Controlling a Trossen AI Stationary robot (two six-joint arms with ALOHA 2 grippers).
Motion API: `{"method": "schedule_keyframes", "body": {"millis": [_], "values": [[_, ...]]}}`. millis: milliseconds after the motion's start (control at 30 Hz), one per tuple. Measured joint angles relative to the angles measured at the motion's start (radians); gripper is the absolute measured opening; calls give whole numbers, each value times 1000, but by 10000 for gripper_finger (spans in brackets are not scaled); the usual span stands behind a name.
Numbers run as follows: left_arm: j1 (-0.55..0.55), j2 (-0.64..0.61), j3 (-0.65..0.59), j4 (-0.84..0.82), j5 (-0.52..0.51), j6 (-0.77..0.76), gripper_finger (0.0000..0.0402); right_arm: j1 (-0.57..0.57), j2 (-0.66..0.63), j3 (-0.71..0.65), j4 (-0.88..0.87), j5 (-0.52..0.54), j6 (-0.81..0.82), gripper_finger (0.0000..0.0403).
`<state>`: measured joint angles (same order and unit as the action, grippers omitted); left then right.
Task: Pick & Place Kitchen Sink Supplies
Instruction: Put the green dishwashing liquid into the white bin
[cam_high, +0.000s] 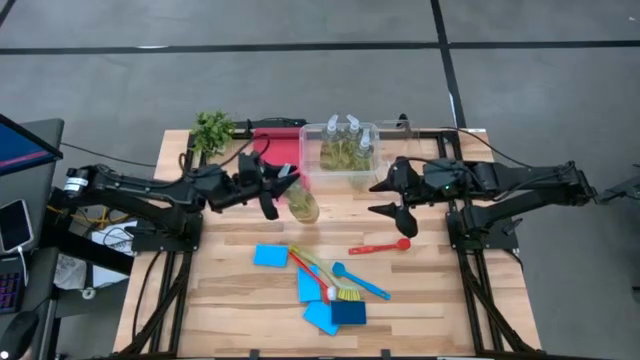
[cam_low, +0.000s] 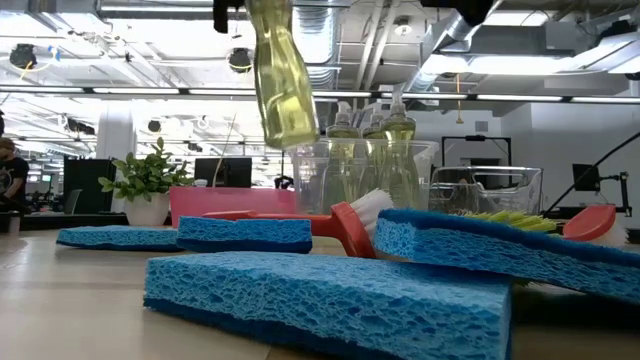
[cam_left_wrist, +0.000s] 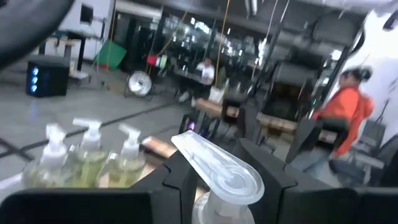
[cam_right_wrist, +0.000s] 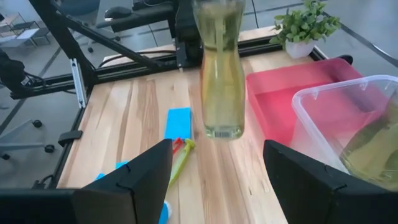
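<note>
Bottle (cam_high: 303, 203) in left gripper (cam_high: 281, 188)

Ceiling strip lights glowing evenly, soft shadows lying on table (cam_high: 420, 300), left wrist view smearing with blur, near sponge (cam_low: 320, 300) defocusing

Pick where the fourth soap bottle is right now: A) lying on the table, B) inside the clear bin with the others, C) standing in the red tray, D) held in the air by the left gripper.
D: the left gripper grips the bottle by its neck, hanging clear above the table.
</note>
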<state>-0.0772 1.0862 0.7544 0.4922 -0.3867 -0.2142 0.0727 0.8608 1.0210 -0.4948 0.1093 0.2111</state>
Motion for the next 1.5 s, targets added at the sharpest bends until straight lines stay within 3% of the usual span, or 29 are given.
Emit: {"method": "schedule_keyframes", "body": {"millis": [367, 933, 1500], "values": [[44, -13, 0, 197, -2, 30, 106, 0, 9, 0, 1, 0, 0, 245], [241, -1, 1, 328, -3, 24, 106, 0, 9, 0, 1, -4, 26, 245], [375, 265, 30, 493, 7, -37, 106, -2, 9, 0, 1, -4, 26, 245]]}}
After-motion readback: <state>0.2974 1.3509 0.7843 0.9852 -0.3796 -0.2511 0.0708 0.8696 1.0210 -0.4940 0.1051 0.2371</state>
